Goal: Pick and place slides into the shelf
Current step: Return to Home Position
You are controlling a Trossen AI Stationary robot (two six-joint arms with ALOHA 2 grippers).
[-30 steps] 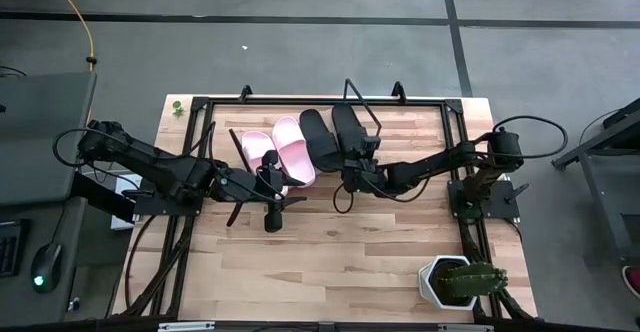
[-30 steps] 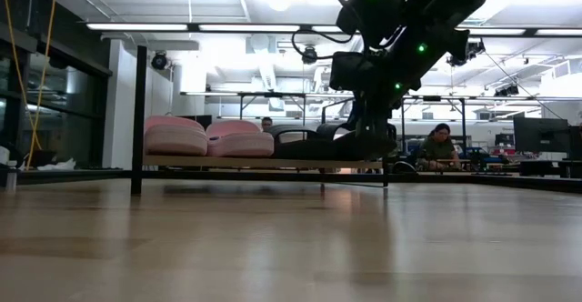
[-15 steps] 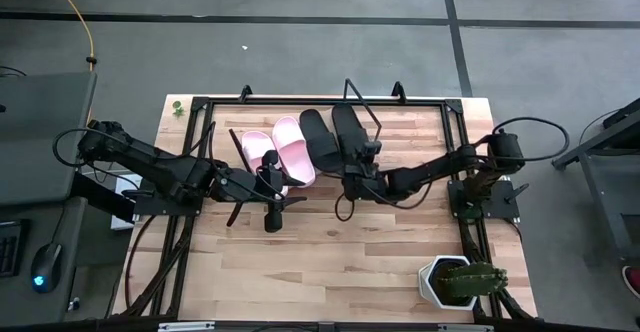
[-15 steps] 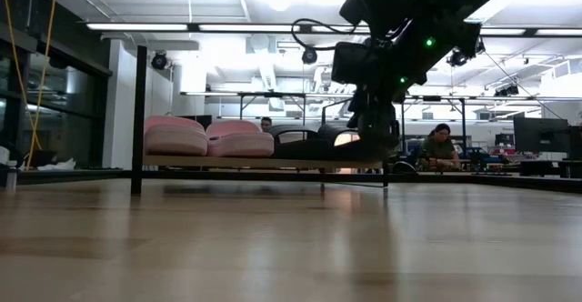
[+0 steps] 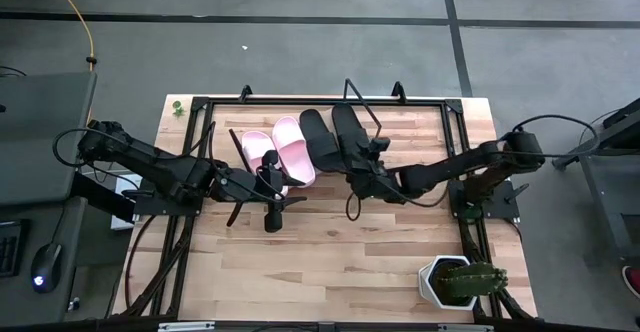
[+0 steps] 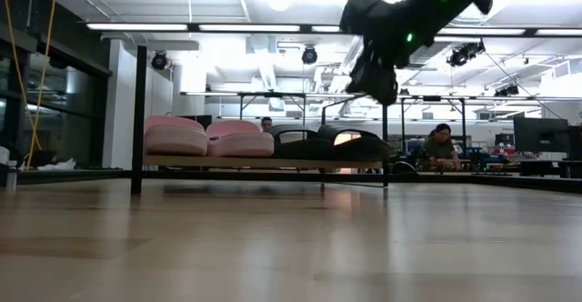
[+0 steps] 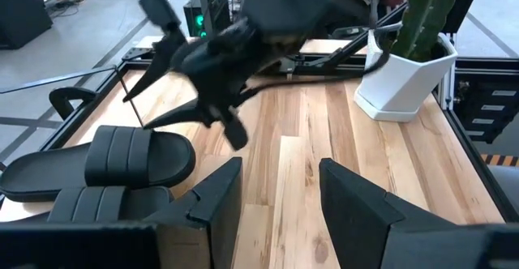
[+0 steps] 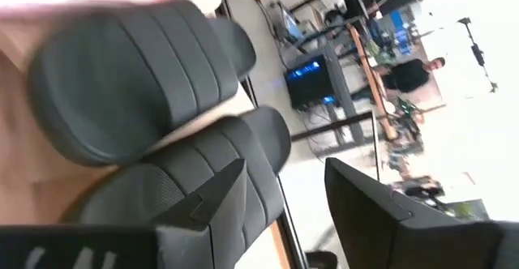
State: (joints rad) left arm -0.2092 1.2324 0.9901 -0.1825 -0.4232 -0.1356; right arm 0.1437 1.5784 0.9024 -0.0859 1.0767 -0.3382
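Two pale pink slides point(image 5: 276, 151) and two black slides point(image 5: 335, 138) lie side by side on the shelf point(image 6: 264, 163), a tilted wooden board on a black wire frame at the table's far middle. In the low view the pink slides point(image 6: 207, 138) lie left of the black slides point(image 6: 332, 145). My right gripper point(image 5: 362, 164) hangs open above the right black slide point(image 8: 186, 188), clear of it, and shows high in the low view point(image 6: 373, 65). My left gripper point(image 5: 283, 190) waits open just in front of the pink slides, holding nothing.
A cactus in a white pot point(image 5: 455, 282) stands at the table's near right corner. Bare wooden tabletop point(image 5: 330, 262) stretches in front of the shelf. Black frame rails point(image 5: 470, 222) run along the table's sides. People sit in the room beyond point(image 6: 441, 147).
My right gripper has opened and let go of the right black slide. It has then risen and drawn back a little toward the table's right edge. The black slide stays lying on the shelf beside the other one.
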